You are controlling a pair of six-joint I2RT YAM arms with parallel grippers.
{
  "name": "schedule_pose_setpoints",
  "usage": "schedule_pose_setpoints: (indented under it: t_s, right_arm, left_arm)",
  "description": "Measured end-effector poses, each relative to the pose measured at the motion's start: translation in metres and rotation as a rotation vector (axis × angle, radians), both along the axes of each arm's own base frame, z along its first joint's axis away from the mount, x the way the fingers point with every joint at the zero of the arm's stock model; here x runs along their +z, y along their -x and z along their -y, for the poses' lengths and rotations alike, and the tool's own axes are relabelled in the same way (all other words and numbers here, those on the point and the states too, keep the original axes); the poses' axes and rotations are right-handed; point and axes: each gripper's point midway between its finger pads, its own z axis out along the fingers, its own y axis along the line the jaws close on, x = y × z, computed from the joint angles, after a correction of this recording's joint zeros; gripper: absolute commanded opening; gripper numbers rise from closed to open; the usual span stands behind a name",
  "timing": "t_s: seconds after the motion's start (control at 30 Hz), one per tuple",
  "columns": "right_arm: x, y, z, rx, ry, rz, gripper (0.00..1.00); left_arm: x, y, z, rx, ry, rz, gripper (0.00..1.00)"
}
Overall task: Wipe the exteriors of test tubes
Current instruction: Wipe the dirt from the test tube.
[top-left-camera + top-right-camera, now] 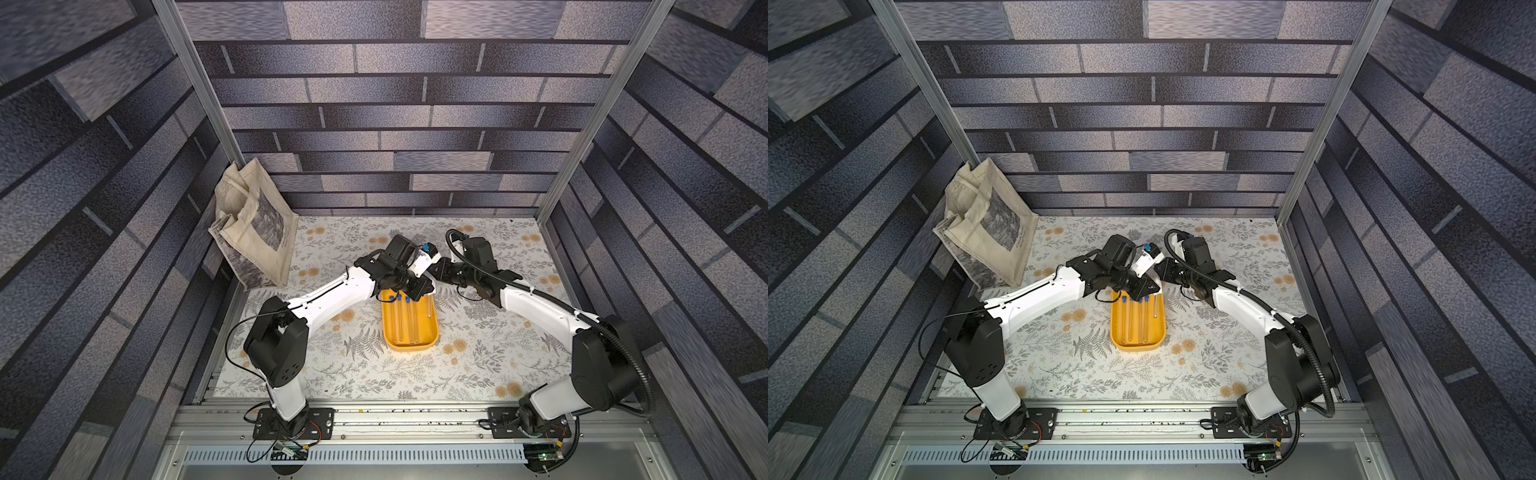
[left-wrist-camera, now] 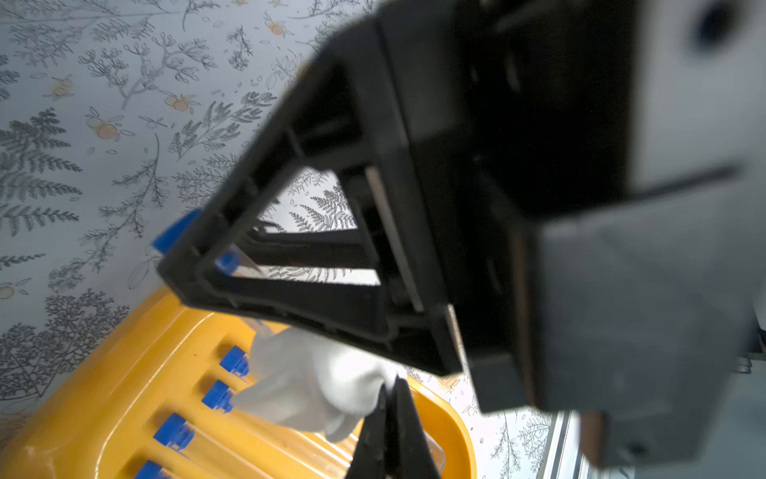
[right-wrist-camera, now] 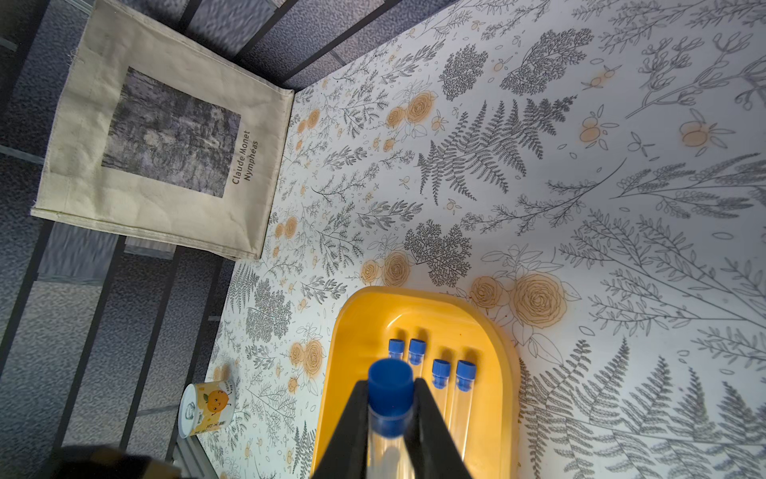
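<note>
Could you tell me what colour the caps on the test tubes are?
Blue; the caps show best in the right wrist view.

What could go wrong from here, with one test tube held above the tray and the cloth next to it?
1. The right gripper grips the test tube just below its blue cap. The smooth tube could slip or tilt when the white cloth, pinched in the left gripper, rubs it.
2. The cloth hangs close over the capped ends of the four tubes lying in the yellow tray and might snag or shift them.
</note>
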Motion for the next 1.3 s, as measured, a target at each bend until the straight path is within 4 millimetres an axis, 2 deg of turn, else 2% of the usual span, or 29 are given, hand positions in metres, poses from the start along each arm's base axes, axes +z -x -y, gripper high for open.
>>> schedule_pose_setpoints:
  t_s: [0.23, 0.4, 0.63, 0.87, 1.0, 1.1, 1.3]
  right_arm:
    - [-0.001, -0.001, 0.002, -0.006, 0.002, -0.001, 0.2]
    - [-0.005, -0.002, 0.001, -0.004, 0.004, -0.011, 0.2]
    - [-0.006, -0.002, 0.001, -0.008, 0.002, -0.018, 0.2]
    - [-0.01, 0.0, 0.002, -0.01, 0.003, -0.027, 0.2]
    - [-0.01, 0.0, 0.002, -0.01, 0.003, -0.026, 0.2]
    - [-0.01, 0.0, 0.002, -0.01, 0.003, -0.026, 0.2]
    - [-0.01, 0.0, 0.002, -0.01, 0.003, -0.026, 0.2]
  left_arm:
    - [-0.018, 0.055, -0.003, -0.061, -0.03, -0.055, 0.05]
    - [-0.02, 0.077, -0.005, -0.082, -0.034, -0.071, 0.05]
    - [-0.014, 0.058, -0.012, -0.034, -0.029, -0.064, 0.05]
    - [0.016, 0.009, -0.004, 0.012, 0.018, 0.004, 0.05]
    - [0.027, -0.008, -0.001, 0.026, 0.033, 0.029, 0.05]
    - [0.03, -0.012, -0.002, 0.029, 0.034, 0.036, 0.05]
    - [0.027, -0.005, 0.0, 0.01, 0.026, 0.03, 0.05]
